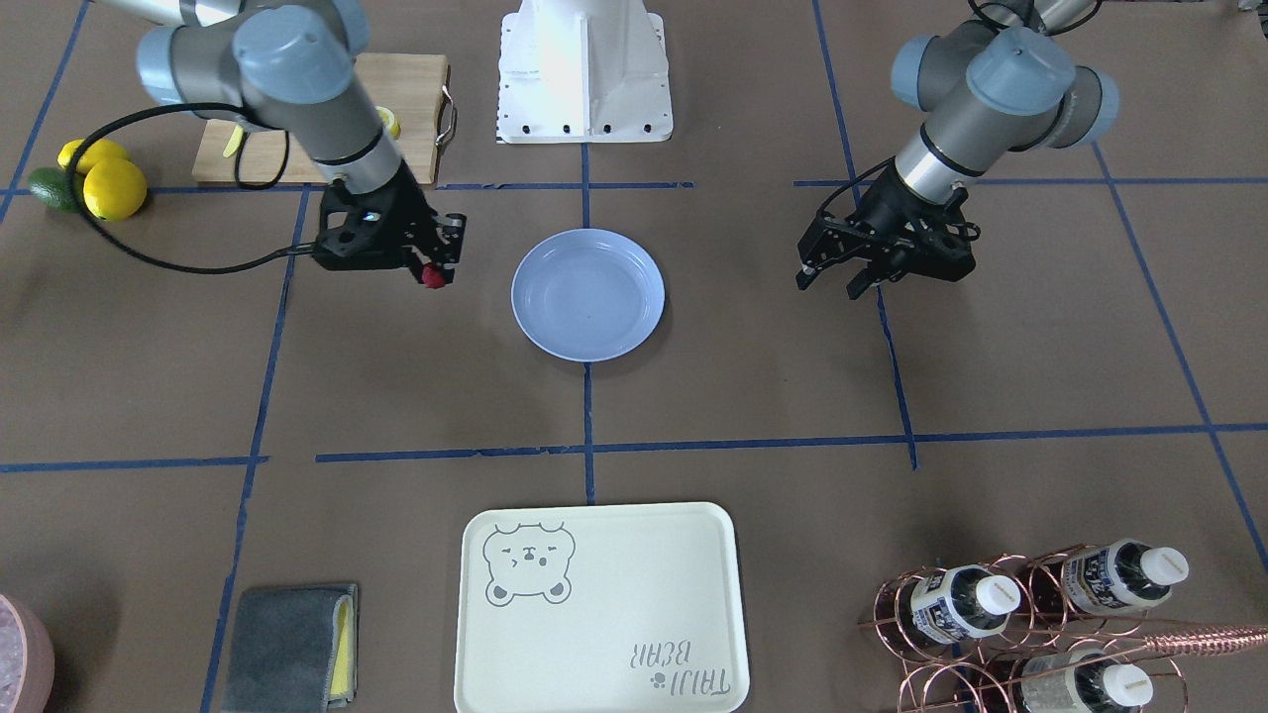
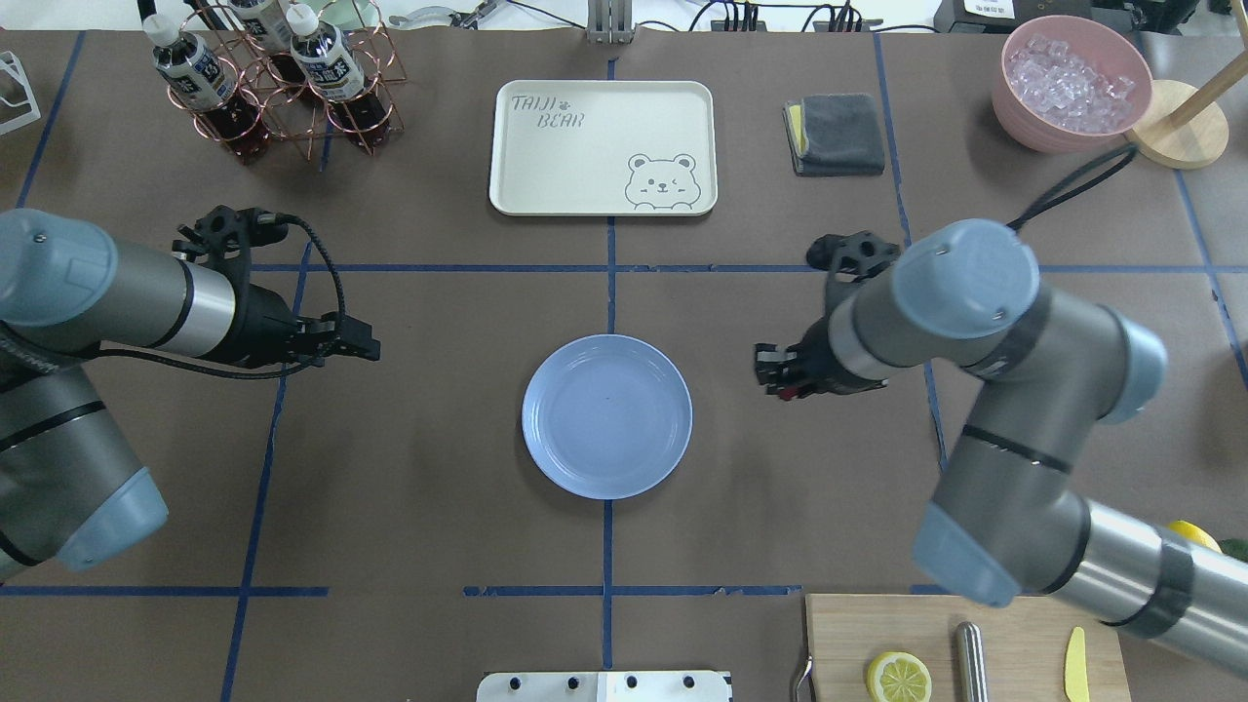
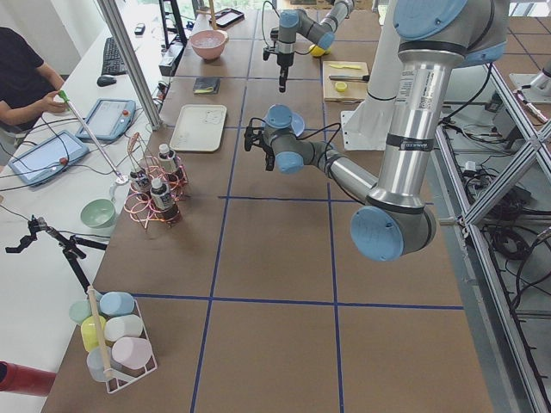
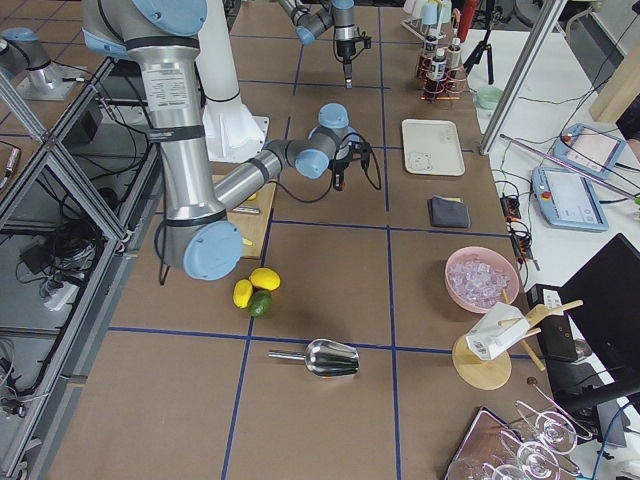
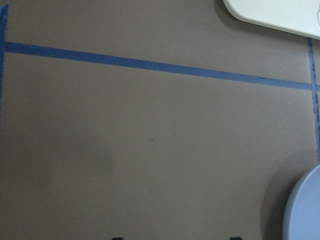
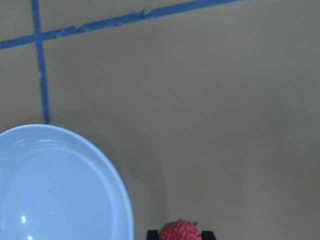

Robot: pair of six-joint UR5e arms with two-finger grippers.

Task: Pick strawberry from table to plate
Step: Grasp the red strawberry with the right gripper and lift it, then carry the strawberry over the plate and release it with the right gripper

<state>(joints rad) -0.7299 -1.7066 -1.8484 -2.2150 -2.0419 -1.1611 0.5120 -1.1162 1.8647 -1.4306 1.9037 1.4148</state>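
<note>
Seen from above, a brown desk (image 2: 439, 468) marked with a grid of blue tape fills the view. At the far left corner, a copper wire rack (image 2: 314, 136) holds dark bottles (image 2: 327, 60) with white caps. Below it, the robot's left arm reaches in from the left. Its left hand (image 2: 370, 348) holds nothing, the two fingers spread well apart, and it sits well apart from the plate.

In the middle, a cream tray (image 2: 585, 156) with a bear drawing lies at the far side. Nearer the robot, a round light-blue plate (image 2: 606, 416) sits on the centre tape line with nothing on it.

Just right of the plate, the right hand (image 2: 770, 375) is closed around a small red strawberry (image 1: 433, 276), pinched between its fingertips. The berry is outside the plate's rim, near it but not touching. The wrist camera shows it (image 6: 180, 231) beside the plate's edge, with bare desk beyond.

Further right, a folded grey cloth (image 2: 840, 135) and a pink bowl (image 2: 1024, 132) of ice sit at the far side. A wooden cutting board (image 2: 1014, 624) with a lemon half (image 2: 899, 677) lies at the near right.
</note>
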